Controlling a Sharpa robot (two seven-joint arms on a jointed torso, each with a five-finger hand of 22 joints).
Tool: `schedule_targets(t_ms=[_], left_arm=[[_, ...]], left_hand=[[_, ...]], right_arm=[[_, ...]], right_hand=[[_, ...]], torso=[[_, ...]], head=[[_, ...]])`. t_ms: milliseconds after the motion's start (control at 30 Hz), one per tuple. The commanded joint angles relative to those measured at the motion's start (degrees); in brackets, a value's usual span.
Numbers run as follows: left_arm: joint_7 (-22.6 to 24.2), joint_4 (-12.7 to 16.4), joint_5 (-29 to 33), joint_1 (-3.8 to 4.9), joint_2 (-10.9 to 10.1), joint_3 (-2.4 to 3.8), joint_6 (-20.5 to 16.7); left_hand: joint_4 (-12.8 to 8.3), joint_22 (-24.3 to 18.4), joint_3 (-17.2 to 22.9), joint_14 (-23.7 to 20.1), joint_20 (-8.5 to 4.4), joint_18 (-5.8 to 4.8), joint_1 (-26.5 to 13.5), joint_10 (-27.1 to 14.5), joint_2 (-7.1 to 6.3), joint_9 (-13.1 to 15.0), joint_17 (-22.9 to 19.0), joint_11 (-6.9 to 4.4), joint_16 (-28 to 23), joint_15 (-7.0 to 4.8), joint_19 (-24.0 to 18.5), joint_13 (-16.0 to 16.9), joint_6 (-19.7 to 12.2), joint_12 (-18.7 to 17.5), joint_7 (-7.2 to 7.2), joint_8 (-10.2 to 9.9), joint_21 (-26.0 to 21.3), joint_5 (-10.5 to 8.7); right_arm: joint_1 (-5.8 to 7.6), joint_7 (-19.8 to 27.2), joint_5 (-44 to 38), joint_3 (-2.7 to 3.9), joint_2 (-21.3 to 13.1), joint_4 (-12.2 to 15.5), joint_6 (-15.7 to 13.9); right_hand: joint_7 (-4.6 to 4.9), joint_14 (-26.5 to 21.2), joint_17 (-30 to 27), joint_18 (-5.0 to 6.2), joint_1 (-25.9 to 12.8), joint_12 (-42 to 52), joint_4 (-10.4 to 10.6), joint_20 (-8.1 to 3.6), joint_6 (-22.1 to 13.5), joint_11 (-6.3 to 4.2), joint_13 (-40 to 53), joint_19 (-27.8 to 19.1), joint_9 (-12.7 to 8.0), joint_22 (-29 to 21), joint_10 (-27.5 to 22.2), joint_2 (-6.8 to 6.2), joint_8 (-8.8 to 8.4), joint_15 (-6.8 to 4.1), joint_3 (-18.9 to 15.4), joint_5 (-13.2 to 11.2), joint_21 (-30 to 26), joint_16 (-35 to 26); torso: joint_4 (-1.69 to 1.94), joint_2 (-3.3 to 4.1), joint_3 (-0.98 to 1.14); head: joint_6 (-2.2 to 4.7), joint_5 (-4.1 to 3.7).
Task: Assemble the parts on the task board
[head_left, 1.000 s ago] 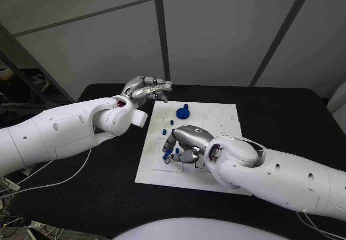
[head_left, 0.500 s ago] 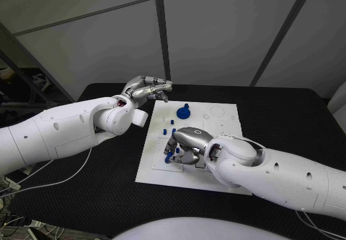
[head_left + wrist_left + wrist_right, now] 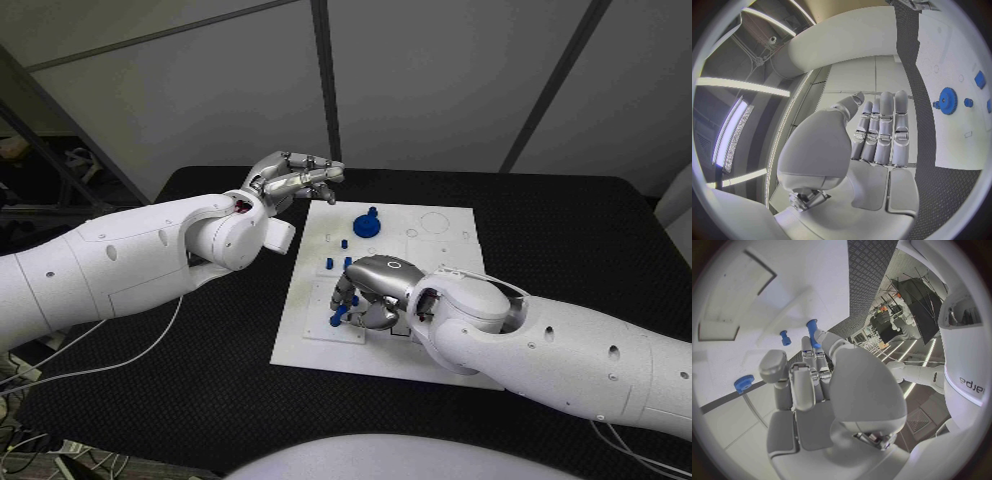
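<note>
No readable writing — right hand pinches blue peg.

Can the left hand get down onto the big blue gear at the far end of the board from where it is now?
Probably yes. The left hand hangs off the task board's far left corner holding nothing, and the blue gear stands uncovered; the right hand works nearer the middle.

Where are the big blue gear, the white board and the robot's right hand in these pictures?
blue gear point(image 3: 366, 225): head view, on the gear's round face.
task board point(image 3: 440, 235): head view, on a bare part near its far end.
right hand point(image 3: 372, 290): head view, on the silver back of the hand, over the board.
</note>
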Motion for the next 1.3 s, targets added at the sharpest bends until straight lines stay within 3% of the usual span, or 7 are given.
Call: schedule_targets(t_ms=[33, 267, 667, 867, 1300], left_arm=[[0.1, 0.1, 0.1, 0.08, 0.0, 0.03, 0.7], [0.0, 0.1, 0.1, 0.08, 0.0, 0.03, 0.7], [-0.2, 0.1, 0.1, 0.08, 0.0, 0.03, 0.8], [-0.3, 0.0, 0.1, 0.08, 0.1, 0.03, 0.9], [-0.6, -0.1, 0.1, 0.08, 0.1, 0.03, 0.8]], left_hand=[[-0.1, -0.1, -0.4, -0.4, 0.06, -0.14, 0.1, -0.3, 0.34, 0.0, -0.1, -0.08, -0.3, -0.13, 0.3, -0.1, -0.3, 0.3, 0.06, -0.3, -0.4, 0.06], [-0.1, -0.1, -0.4, -0.4, 0.06, -0.14, 0.1, -0.3, 0.34, 0.0, -0.1, -0.08, -0.3, -0.13, 0.3, -0.1, -0.3, 0.3, 0.06, -0.3, -0.4, 0.06], [0.0, -0.1, -0.4, -0.4, 0.07, -0.14, 0.1, -0.4, 0.55, 0.0, -0.1, -0.08, -0.3, -0.13, 0.3, -0.1, -0.3, 0.3, 0.05, -0.3, -0.5, 0.09], [0.0, -0.1, -0.4, -0.4, 0.07, -0.14, 0.1, -0.4, 0.55, 0.0, -0.1, -0.08, -0.3, -0.13, 0.3, -0.1, -0.3, 0.3, 0.05, -0.3, -0.5, 0.09], [0.0, -0.2, -0.4, -0.4, 0.08, -0.14, 0.1, -0.4, 0.63, 0.0, -0.2, -0.08, -0.3, -0.13, 0.3, -0.1, -0.3, 0.3, 0.06, -0.3, -0.5, 0.09]], right_arm=[[0.05, -1.1, -2.0, -0.02, 0.2, -0.1, 0.5], [0.04, 0.1, -1.4, -0.06, 0.6, -0.5, 1.4], [0.05, 2.0, 0.1, -0.58, 0.8, -0.8, 1.8], [0.05, 2.7, 0.4, -0.7, 0.7, -0.7, 0.8], [0.04, 3.3, 0.8, -0.74, 0.2, 0.0, -0.7]], right_hand=[[0.07, 2.7, 0.0, -0.62, -0.1, 0.1, -0.2, -0.03, 0.3, -0.01, -0.1, -0.2, 0.0, -0.1, 0.3, 0.36, 0.18, -0.23, -0.1, 0.3, 0.0, 0.1], [0.16, 2.7, -0.2, -0.58, -0.5, -0.2, -0.2, 0.05, -0.1, 0.11, 0.0, -0.4, 0.0, -0.2, -0.1, 0.03, -0.08, -0.13, -0.4, 0.3, -0.2, 0.0], [2.24, 2.4, -0.9, -0.05, -3.0, -5.5, 0.6, 2.0, -5.7, 2.85, -2.5, -2.6, -1.1, -2.9, -7.8, -2.19, -3.42, 2.14, -0.8, 1.3, -2.1, -0.3], [2.27, 2.0, -1.8, 0.27, -3.3, -6.1, 0.5, 2.47, -7.8, 3.22, -3.1, -3.6, -1.6, -4.2, -9.9, -2.83, -3.82, 2.48, -1.4, 1.3, -3.0, -0.8], [1.86, 1.9, -1.9, 0.34, -3.3, -5.7, 0.3, 2.54, -9.8, 3.09, -3.2, -3.7, -2.0, -4.3, -10.2, -2.92, -3.88, 2.43, -1.9, 1.4, -3.2, -0.9]], torso=[[0.02, -0.01, 0.0], [-0.01, -0.01, -0.01], [0.04, 0.0, -0.01], [-0.05, 0.0, 0.05], [-0.04, 0.0, 0.05]], head=[[0.03, -0.04], [0.14, -0.07], [0.15, -0.28], [0.24, -0.3], [0.22, -0.2]])
